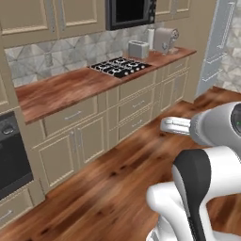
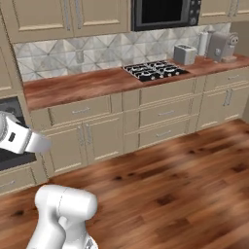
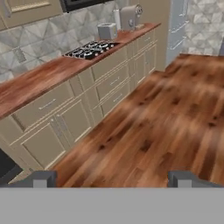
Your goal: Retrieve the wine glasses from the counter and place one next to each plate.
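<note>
The gripper (image 3: pixel 112 179) has its jaws wide apart and holds nothing, hanging above the wooden floor (image 3: pixel 166 109). The counter (image 1: pixel 66 89) stands well apart, and I see no glasses or plates on it. I think the base should drive on and search before any reaching.

1. The white arm (image 1: pixel 202 188) rises from the base, folded at a dark elbow joint.
2. Its forearm (image 1: pixel 207 124) reaches out level, above the floor.
3. The end effector (image 3: pixel 113 178) faces forward and down, fingers (image 3: pixel 41 178) spread wide apart, holding nothing.
</note>
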Available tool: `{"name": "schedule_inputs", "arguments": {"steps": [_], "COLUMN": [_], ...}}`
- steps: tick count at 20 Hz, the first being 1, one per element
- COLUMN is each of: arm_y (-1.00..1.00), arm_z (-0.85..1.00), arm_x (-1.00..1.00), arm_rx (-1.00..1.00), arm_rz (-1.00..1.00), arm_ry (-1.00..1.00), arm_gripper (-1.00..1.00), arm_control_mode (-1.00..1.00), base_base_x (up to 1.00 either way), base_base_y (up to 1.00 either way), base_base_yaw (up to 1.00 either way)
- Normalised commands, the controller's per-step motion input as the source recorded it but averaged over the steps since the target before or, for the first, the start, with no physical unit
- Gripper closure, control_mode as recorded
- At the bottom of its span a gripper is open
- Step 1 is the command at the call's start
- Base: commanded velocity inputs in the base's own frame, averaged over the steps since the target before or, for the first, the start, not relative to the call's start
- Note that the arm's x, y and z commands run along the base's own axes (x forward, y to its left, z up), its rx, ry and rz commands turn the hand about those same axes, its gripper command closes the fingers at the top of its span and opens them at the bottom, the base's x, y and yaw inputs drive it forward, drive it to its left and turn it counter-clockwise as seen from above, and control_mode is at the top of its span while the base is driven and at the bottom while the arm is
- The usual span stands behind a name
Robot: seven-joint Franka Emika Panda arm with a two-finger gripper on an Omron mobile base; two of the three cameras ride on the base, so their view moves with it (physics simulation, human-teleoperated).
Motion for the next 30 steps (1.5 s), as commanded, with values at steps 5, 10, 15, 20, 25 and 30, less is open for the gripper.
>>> {"name": "schedule_inputs", "arguments": {"steps": [5, 10, 15, 20, 25, 30], "arm_y": [0.0, 0.0, 0.0, 0.0, 0.0, 0.0], "arm_z": [0.0, 0.0, 0.0, 0.0, 0.0, 0.0], "arm_x": [0.0, 0.0, 0.0, 0.0, 0.0, 0.0], "arm_rx": [0.0, 0.0, 0.0, 0.0, 0.0, 0.0], "arm_rz": [0.0, 0.0, 0.0, 0.0, 0.0, 0.0], "arm_ry": [0.0, 0.0, 0.0, 0.0, 0.0, 0.0], "arm_gripper": [-1.0, -1.0, -1.0, -1.0, -1.0, -1.0], "arm_control_mode": [1.0, 1.0, 1.0, 1.0, 1.0, 1.0], "base_base_x": [1.0, 0.53, 0.28, 1.0, 1.0, 1.0], "base_base_y": [-0.61, -0.79, -0.32, 0.0, -0.13, -0.29], "base_base_yaw": [-0.16, -0.55, -0.78, -0.13, 0.0, 0.15]}}
